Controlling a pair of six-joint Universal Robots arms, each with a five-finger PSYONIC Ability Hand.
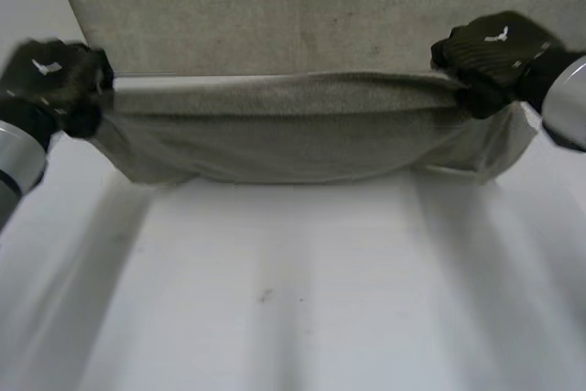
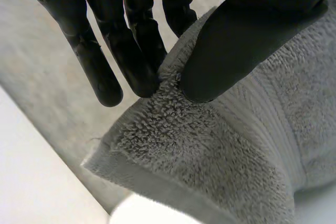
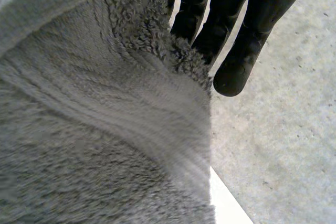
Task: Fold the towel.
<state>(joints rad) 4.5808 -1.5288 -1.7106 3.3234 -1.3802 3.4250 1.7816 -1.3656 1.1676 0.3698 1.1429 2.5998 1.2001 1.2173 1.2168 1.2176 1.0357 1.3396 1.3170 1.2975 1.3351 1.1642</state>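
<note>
A grey towel (image 1: 302,6) hangs over the white table, its near edge (image 1: 293,125) lifted and pulled straight between my two hands. My left hand (image 1: 55,80) holds the near left corner; in the left wrist view the thumb (image 2: 236,40) presses the towel corner (image 2: 210,150) against the straight fingers (image 2: 131,45). My right hand (image 1: 494,52) holds the near right corner; in the right wrist view the towel (image 3: 94,119) hangs from between its fingers (image 3: 247,40) and the hidden thumb.
The white table (image 1: 293,299) stretches bare between the lifted edge and me. The far edge of the table and the grey floor show beyond both hands.
</note>
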